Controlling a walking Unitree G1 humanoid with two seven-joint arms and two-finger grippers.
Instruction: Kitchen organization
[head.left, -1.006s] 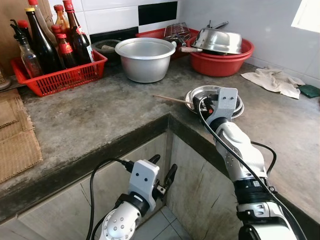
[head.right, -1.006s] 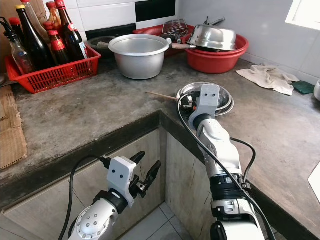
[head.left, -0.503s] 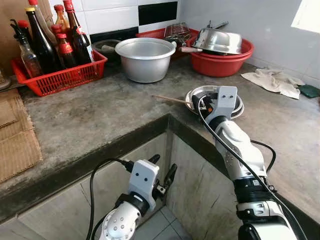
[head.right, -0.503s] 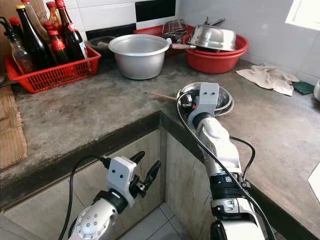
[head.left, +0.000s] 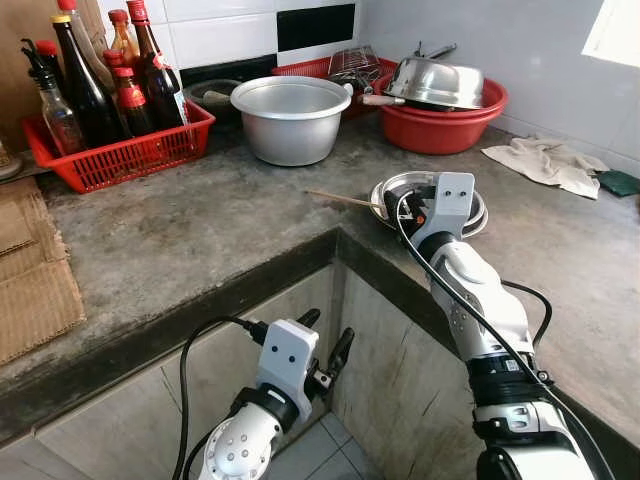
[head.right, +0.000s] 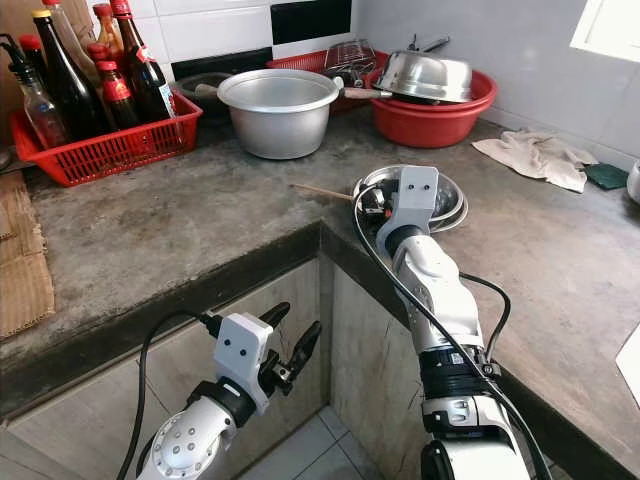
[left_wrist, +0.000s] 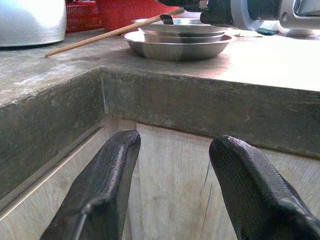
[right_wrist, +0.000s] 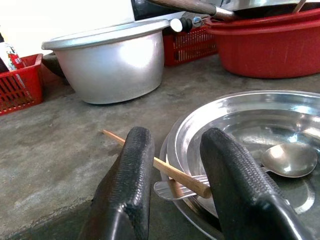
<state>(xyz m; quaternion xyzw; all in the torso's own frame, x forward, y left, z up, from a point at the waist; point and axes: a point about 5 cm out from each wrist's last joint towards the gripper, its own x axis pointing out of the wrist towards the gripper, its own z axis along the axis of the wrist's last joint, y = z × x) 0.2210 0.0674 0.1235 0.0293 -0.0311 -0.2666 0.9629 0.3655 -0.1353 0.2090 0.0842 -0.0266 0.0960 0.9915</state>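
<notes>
My right claw (right_wrist: 172, 170) sits low over the near rim of the stacked steel plates (head.left: 400, 187) at the counter (head.left: 200, 230) corner, its fingers (right_wrist: 127, 185) parted narrowly on either side of the wooden chopstick (right_wrist: 160, 167), which leans on the plate rim with its far end out on the concrete; whether the pads touch it, I cannot tell. A spoon (right_wrist: 289, 159) lies in the top plate. My left claw (head.left: 325, 345) hangs open below the counter edge, before the cabinet front, while the silver pot (head.left: 291, 117), red bottle basket (head.left: 120, 158) and red basin (head.left: 445, 125) stand further back.
</notes>
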